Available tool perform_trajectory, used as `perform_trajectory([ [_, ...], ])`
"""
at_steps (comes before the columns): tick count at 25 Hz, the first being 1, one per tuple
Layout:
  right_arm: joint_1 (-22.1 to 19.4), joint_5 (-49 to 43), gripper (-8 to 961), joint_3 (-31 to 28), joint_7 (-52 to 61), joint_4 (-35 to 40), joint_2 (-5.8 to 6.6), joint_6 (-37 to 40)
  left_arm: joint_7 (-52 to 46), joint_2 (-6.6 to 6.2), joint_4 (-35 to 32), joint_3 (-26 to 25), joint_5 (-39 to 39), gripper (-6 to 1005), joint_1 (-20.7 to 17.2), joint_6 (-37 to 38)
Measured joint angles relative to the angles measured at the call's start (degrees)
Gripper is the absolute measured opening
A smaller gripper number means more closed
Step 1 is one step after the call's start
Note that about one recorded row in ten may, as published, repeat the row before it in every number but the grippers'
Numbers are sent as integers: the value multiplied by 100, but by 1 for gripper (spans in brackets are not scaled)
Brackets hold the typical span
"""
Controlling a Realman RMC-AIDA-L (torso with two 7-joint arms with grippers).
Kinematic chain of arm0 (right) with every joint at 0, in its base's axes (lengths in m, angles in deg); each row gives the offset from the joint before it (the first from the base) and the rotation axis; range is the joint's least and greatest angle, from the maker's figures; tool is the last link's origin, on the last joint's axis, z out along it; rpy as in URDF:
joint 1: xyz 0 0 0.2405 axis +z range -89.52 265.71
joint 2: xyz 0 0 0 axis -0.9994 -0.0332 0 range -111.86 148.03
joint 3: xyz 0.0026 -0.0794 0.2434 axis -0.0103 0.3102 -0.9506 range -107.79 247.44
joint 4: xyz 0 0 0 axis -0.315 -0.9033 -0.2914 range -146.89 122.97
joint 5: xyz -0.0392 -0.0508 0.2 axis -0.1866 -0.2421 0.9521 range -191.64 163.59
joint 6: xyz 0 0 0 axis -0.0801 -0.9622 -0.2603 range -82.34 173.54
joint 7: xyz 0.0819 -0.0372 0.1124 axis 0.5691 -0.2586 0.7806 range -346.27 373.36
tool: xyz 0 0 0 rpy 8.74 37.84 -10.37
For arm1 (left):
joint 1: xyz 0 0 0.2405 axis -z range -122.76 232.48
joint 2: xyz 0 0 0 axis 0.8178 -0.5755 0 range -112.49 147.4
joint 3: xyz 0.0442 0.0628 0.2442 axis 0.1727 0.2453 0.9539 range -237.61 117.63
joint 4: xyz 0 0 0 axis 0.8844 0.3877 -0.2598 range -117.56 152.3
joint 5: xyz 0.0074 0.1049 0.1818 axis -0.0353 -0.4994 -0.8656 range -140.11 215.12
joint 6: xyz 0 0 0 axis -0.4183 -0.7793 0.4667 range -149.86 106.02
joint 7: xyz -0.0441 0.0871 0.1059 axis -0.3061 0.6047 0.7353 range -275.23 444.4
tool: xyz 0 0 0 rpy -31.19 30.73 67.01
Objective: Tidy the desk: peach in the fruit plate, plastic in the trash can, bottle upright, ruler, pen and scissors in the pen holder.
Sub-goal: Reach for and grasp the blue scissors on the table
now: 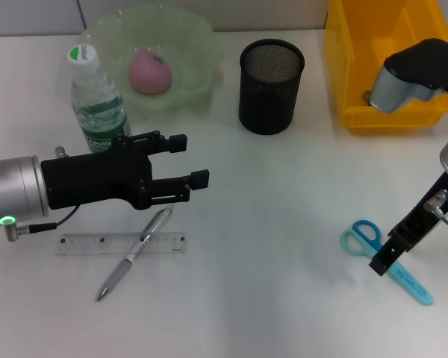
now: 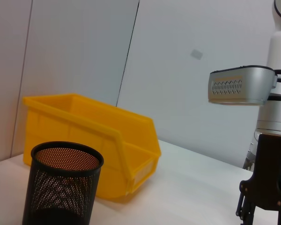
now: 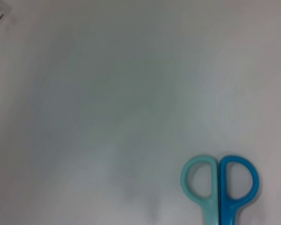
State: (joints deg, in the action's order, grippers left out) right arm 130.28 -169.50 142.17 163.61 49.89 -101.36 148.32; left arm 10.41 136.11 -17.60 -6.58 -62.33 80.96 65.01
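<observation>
A pink peach (image 1: 149,72) lies in the green fruit plate (image 1: 196,45). A clear bottle (image 1: 97,101) stands upright beside the plate. A clear ruler (image 1: 82,244) lies flat with a silver pen (image 1: 134,253) across it. Blue scissors (image 1: 362,237) lie at the right and also show in the right wrist view (image 3: 220,185). The black mesh pen holder (image 1: 271,86) stands at the back centre. My left gripper (image 1: 188,160) is open and empty, above the table, next to the bottle and over the pen's far end. My right gripper (image 1: 384,259) hangs right over the scissors. Plastic is in view.
A yellow bin (image 1: 388,67) stands at the back right, next to the pen holder; both show in the left wrist view (image 2: 93,136) (image 2: 63,183). The right arm's gripper (image 2: 267,187) shows there too. Bare white table lies between the pen and the scissors.
</observation>
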Motion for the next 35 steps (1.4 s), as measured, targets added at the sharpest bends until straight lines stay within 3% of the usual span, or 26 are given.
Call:
perform_trajectory([
  [35,9,-10,732,622,275,-27,-8,-480,141,0,9,-3,52,785,26,-281],
])
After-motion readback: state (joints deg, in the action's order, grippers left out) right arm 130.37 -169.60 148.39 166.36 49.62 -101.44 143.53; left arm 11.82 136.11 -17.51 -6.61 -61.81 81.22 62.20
